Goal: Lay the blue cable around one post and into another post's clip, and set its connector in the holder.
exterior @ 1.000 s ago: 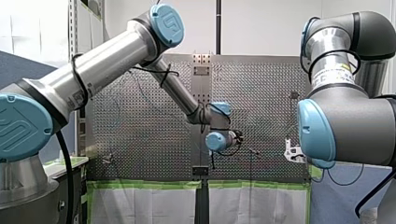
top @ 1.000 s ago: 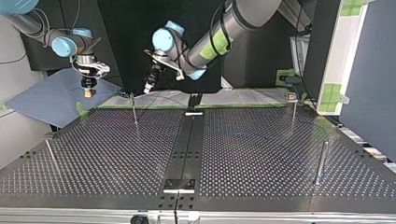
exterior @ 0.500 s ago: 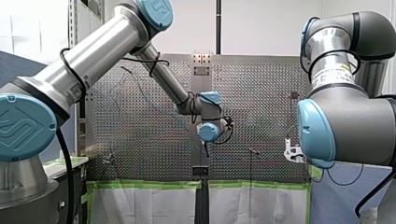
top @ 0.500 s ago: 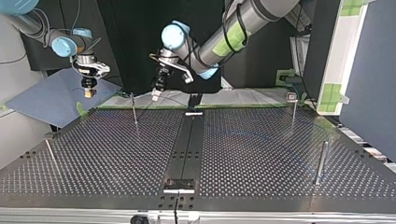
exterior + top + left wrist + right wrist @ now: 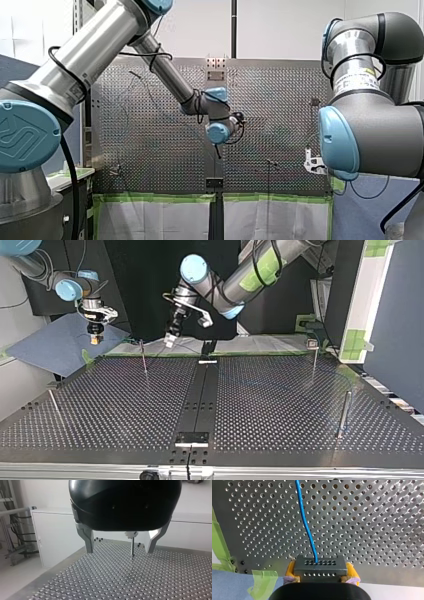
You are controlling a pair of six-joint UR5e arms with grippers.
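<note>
My right gripper has its yellow pads shut on a grey connector block. The blue cable runs from the block out over the perforated table. In the top view this gripper hangs off the table's far corner at the view's left. My left gripper is open with nothing between its metal fingers. It hovers over the far edge beside a thin post. Ahead of it, across the table, stands another clip-topped post.
More posts stand at the top view's right, near right and near left. A black strip with a plate runs down the table's middle. A blue mat and green tape lie beyond the far corner.
My left arm has lifted and swung toward the top view's right, carrying its open gripper a little away from the thin post. My right arm has not moved.
</note>
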